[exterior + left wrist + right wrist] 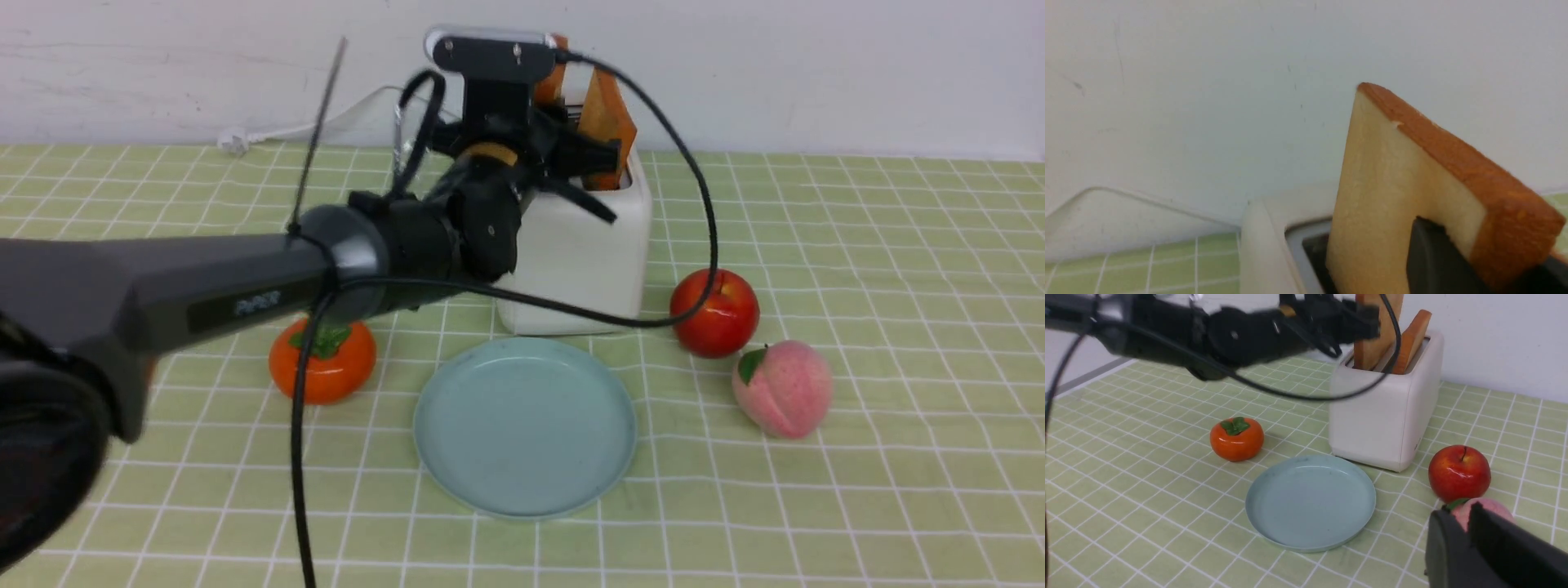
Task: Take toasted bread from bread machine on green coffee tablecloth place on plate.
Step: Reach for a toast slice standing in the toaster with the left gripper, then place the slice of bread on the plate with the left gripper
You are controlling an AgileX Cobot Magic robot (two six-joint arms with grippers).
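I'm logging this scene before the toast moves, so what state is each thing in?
Left toast slice: upright, lower end inside the toaster
Left tool: closed on that slice
Right toast slice: leaning in its slot
Toaster: upright, both slots occupied
Plate: empty, face up
Tablecloth: spread out

Background: plain white wall (816, 77), upright behind the surface's (898, 506) far edge. Thin dark scratches (1118, 53) and faint smudges mark it. Grey strip (1090, 375) runs along the wall's base, beyond the surface's left edge. Light: soft, fairly even.
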